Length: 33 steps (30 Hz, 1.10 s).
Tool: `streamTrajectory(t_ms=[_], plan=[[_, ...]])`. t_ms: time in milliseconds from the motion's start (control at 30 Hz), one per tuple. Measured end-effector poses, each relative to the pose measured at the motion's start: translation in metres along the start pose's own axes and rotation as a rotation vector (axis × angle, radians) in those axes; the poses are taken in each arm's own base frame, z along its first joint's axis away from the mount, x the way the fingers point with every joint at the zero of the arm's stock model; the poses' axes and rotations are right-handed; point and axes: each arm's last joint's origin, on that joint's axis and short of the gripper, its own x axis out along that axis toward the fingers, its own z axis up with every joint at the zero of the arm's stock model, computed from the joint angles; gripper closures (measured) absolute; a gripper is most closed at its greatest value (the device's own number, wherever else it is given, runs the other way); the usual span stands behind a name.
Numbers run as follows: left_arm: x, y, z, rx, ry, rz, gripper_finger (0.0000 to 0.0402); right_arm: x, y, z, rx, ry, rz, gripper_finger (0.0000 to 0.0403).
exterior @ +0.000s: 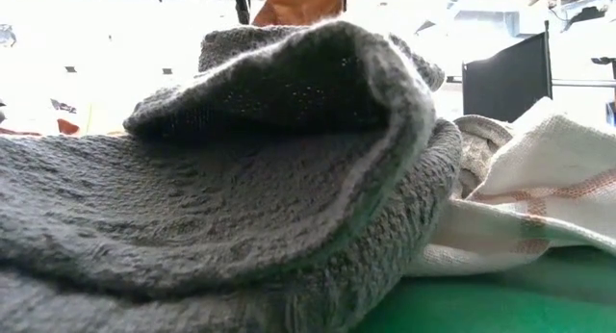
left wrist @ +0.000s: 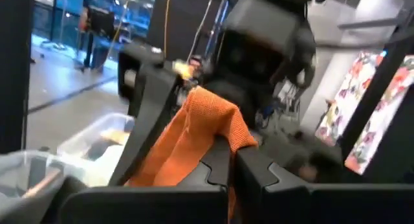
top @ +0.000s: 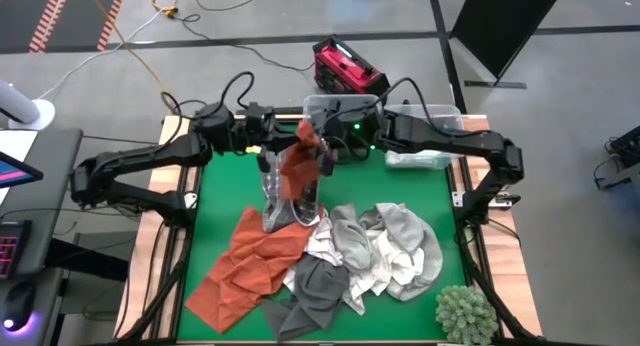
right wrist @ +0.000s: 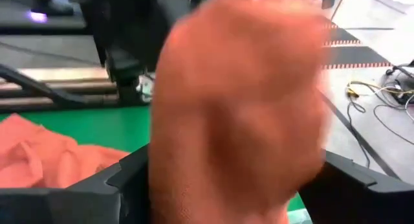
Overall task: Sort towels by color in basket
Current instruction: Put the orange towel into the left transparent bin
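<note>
The closed left gripper (top: 285, 141) pinches the hanging rust-orange towel (top: 299, 168); the right gripper (top: 335, 149) gapes beside it.

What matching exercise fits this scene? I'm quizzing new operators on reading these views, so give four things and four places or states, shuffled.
Things:
1. hanging orange towel
2. plant ball
3. clear bin
4. right gripper

Places or states:
A. at the far edge of the mat
B. at the mat's near right corner
C. open, right beside the hanging cloth
D. pinched in the left gripper, lifted above the mat

Pairs: 1-D, 2-B, 3-A, 4-C
</note>
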Motion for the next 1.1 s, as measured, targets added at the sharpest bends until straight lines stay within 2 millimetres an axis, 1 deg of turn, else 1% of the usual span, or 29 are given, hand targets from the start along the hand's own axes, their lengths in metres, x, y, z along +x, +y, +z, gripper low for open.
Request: streamTrajectory(t_ms=[133, 200, 267, 333, 400, 433, 467, 567, 600, 633, 700, 800, 867, 933, 1000, 1100], plan=[[0.003, 0.0, 0.004, 0.021, -0.076, 0.001, 0.0401, 0.015, 0.003, 0.0, -0.001, -0.051, 0.0, 0.0077], [0.004, 0.0, 0.008, 0.037, -0.127, -0.011, 0.0401, 0.021, 0.006, 0.0, 0.0, -0.077, 0.002, 0.0087], [0.005, -0.002, 0.013, 0.055, -0.187, -0.031, 0.0401, 0.025, 0.008, -0.001, 0.023, -0.079, 0.005, 0.0105], [0.005, -0.003, 0.016, 0.053, -0.226, -0.042, 0.0401, 0.026, 0.006, 0.0, 0.048, -0.099, 0.0, 0.0131], [0.004, -0.003, 0.018, 0.047, -0.249, -0.04, 0.0401, 0.026, 0.006, 0.001, 0.052, -0.112, -0.003, 0.0168], [0.004, -0.003, 0.018, 0.041, -0.251, -0.035, 0.0401, 0.025, 0.005, 0.002, 0.052, -0.122, -0.009, 0.0195], [0.004, -0.003, 0.018, 0.03, -0.25, -0.032, 0.0401, 0.025, 0.004, 0.002, 0.053, -0.123, -0.018, 0.0225], [0.004, -0.001, 0.017, -0.016, -0.244, -0.006, 0.0397, 0.025, -0.001, 0.001, 0.055, -0.104, -0.031, 0.0337], [0.004, 0.0, 0.017, -0.05, -0.254, 0.018, 0.0393, 0.024, -0.003, 0.0, 0.046, -0.098, -0.034, 0.0367], [0.004, 0.001, 0.017, -0.088, -0.268, 0.045, 0.0388, 0.022, -0.006, 0.001, 0.038, -0.096, -0.035, 0.0375], [0.003, 0.001, 0.019, -0.124, -0.288, 0.083, 0.0372, 0.016, -0.01, 0.002, 0.04, -0.091, -0.039, 0.0375], [-0.002, -0.001, 0.023, -0.081, -0.295, 0.102, 0.0333, 0.005, -0.018, 0.005, 0.026, -0.08, -0.054, 0.0375], [-0.006, -0.003, 0.025, -0.067, -0.288, 0.108, 0.0298, -0.006, -0.026, 0.007, 0.003, -0.071, -0.071, 0.0375], [-0.011, -0.004, 0.027, -0.067, -0.275, 0.124, 0.0261, -0.019, -0.038, 0.011, -0.003, -0.075, -0.105, 0.0375], [-0.019, -0.005, 0.031, -0.049, -0.259, 0.143, 0.0225, -0.029, -0.053, 0.013, -0.003, -0.085, -0.175, 0.0375], [-0.027, -0.009, 0.034, -0.008, -0.239, 0.154, 0.0188, -0.038, -0.078, 0.014, -0.007, -0.097, -0.289, 0.0375]])
